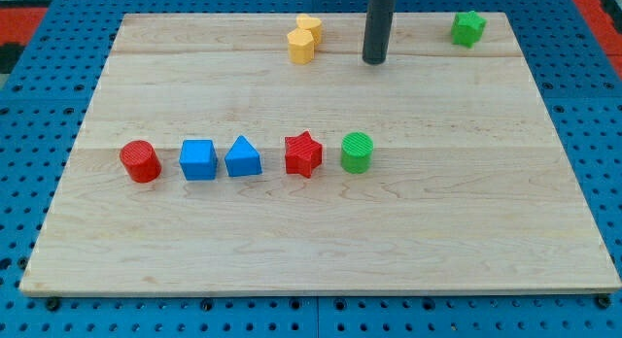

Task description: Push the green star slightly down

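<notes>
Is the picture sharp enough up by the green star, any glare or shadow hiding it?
Camera view: evenly lit, no glare on the board; green star sharp with only a faint shadow; my tip is crisp, to the star's left, apart from it.

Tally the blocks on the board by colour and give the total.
Red: 2, the red cylinder and the red star
Blue: 2, the blue cube and the blue triangular block
Green: 2, the green cylinder and the green star
Yellow: 2, the yellow blocks touching at the view's top
Total: 8

My tip sits between the yellow blocks and the green star.
</notes>
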You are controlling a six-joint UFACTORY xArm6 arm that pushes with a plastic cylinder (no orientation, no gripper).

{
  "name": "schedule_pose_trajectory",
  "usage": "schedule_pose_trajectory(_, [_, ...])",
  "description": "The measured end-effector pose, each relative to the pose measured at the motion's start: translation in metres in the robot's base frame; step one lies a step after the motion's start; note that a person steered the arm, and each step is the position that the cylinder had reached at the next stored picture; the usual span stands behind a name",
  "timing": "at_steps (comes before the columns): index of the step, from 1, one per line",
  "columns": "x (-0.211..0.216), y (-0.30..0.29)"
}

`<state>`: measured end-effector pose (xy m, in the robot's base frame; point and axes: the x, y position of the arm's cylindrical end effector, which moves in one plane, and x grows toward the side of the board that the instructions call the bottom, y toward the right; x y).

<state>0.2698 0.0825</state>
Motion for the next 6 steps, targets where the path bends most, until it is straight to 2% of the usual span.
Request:
schedule_pose_trajectory(1, [-0.06,0.044])
schedule_pose_trajectory(2, [-0.078,0.095])
schedule_pose_trajectory(4, [-0.071,0.14])
schedule_pose_trajectory(5, [-0.048,0.157])
schedule_pose_trajectory(6, [-0.012,0.104])
